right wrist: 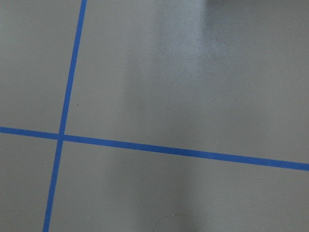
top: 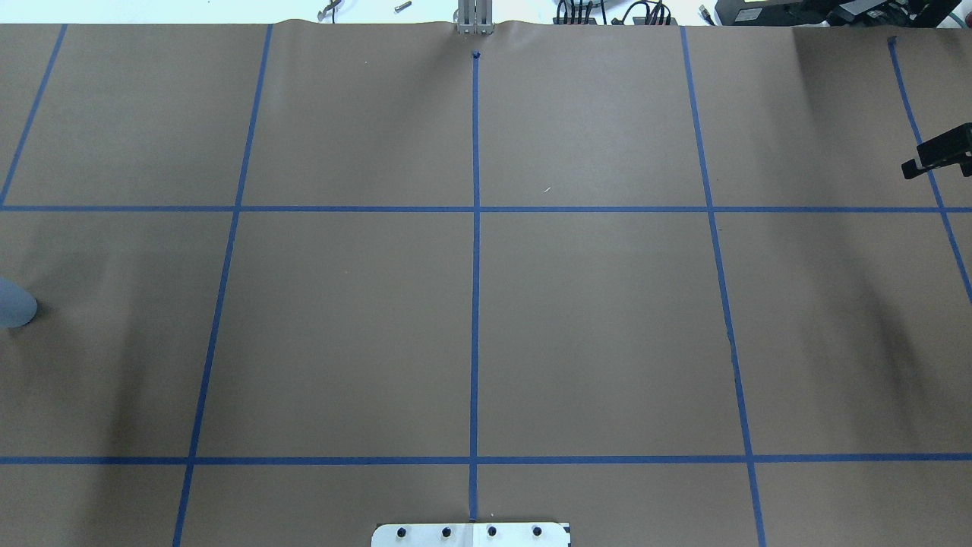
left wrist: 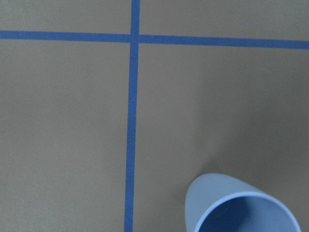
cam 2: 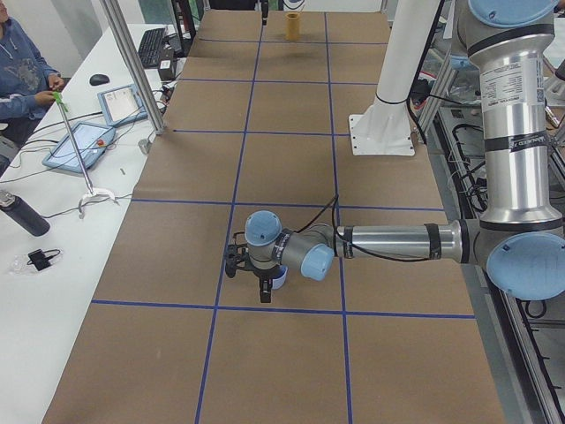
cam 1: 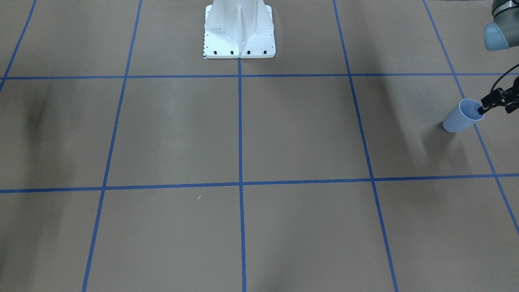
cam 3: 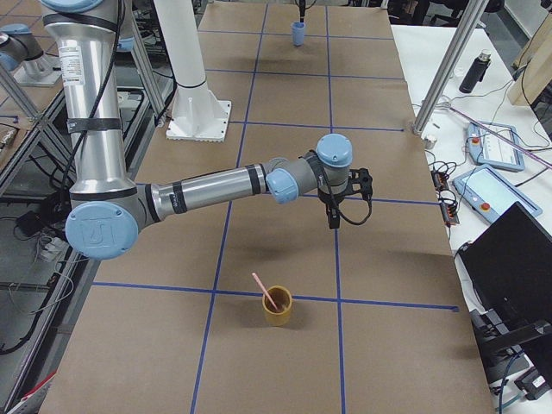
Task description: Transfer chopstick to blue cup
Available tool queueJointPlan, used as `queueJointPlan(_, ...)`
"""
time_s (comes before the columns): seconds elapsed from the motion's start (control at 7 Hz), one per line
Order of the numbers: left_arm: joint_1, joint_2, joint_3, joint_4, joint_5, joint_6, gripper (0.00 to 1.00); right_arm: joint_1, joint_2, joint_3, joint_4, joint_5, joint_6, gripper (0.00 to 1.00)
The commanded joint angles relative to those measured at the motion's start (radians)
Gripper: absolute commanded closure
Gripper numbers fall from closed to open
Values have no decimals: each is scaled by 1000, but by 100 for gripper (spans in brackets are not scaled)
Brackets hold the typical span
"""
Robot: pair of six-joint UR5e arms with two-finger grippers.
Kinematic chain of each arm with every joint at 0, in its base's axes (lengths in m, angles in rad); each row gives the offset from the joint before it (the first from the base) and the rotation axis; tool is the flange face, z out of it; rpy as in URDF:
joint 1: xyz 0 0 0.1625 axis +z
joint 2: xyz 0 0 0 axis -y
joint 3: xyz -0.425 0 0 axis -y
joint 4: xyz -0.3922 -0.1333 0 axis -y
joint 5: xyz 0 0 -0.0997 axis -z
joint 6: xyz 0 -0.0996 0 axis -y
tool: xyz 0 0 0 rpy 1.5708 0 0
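The blue cup (cam 1: 458, 119) stands upright on the brown paper at the robot's far left; it also shows in the left wrist view (left wrist: 241, 208) and at the overhead view's left edge (top: 11, 302). My left gripper (cam 1: 482, 108) has its black fingertips at the cup's rim; they are open and do not clamp it. The pale pink chopstick (cam 3: 263, 291) leans in a yellow cup (cam 3: 277, 306) at the table's right end. My right gripper (cam 3: 334, 216) points down over bare paper, well short of that cup. Its jaws are open.
The table is covered in brown paper with a blue tape grid (top: 475, 304). The white robot base (cam 1: 239, 30) stands at the middle of the near edge. Operators' desks with tablets (cam 2: 84, 146) and a metal post (cam 2: 132, 66) line the far side.
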Motion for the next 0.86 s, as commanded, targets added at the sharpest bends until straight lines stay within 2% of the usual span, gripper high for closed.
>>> queueJointPlan(0.0, 2, -10, 14, -3, -5, 1, 2, 0, -1, 5, -1, 3, 2, 0)
queueJointPlan(0.43, 51, -1, 21, -15, -4, 1, 2, 0, -1, 5, -1, 3, 1, 0)
queueJointPlan(0.57, 77, -2, 53, -31, -2, 2, 2, 0, -1, 4, -1, 3, 1, 0)
queueJointPlan(0.71, 93, -1, 75, -78, -4, -1, 14, 0, 1, 4, -1, 3, 1, 0)
